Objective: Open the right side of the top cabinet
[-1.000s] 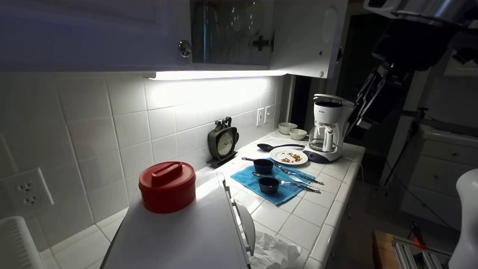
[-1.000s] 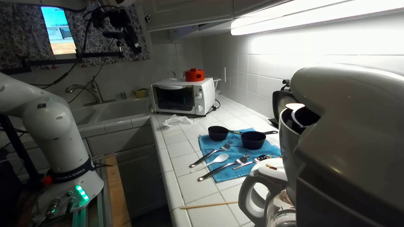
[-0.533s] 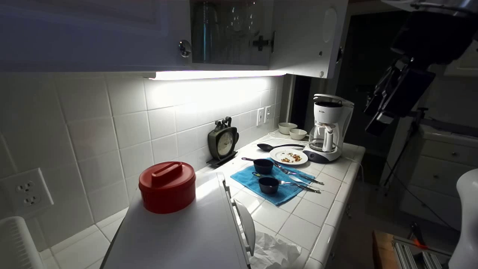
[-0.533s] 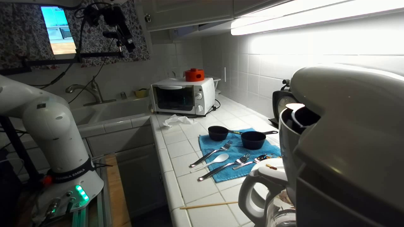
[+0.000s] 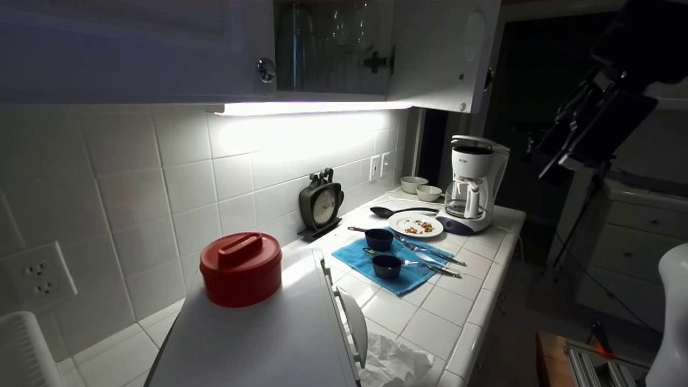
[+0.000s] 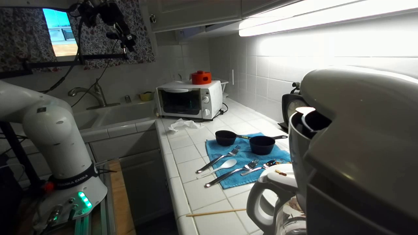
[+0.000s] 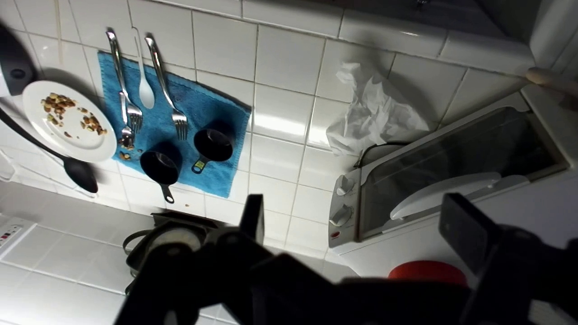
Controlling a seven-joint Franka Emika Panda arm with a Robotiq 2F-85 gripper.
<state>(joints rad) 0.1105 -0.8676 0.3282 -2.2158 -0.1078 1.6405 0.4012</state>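
Observation:
The top cabinet [image 5: 330,97] is on the wall in an exterior view, with clear glassware [image 5: 295,48] showing inside. Its right side, the door [image 5: 435,54], stands swung out, its inner face and hinge visible; its panelled outer face [image 6: 196,14] shows in an exterior view with the silver knob [image 6: 152,18] at lower left. The twin door [image 5: 134,48] is closed, knob at lower right. My gripper [image 5: 556,153] is open and empty, apart from the door, out beyond its free edge. It also shows in an exterior view [image 6: 130,42] and the wrist view [image 7: 356,221]. The wrist view shows no cabinet.
Below are a toaster oven [image 6: 183,98] with a red container [image 5: 242,269] on it, a blue towel [image 5: 349,255] with black cups and cutlery, a plate [image 5: 435,231], a coffee maker [image 5: 467,166] and a scale [image 5: 321,207]. The coffee maker stands close to an exterior camera.
My gripper has moved away from the open door and the counter, to the right in an exterior view and slightly left and up in an exterior view. The doors have not moved.

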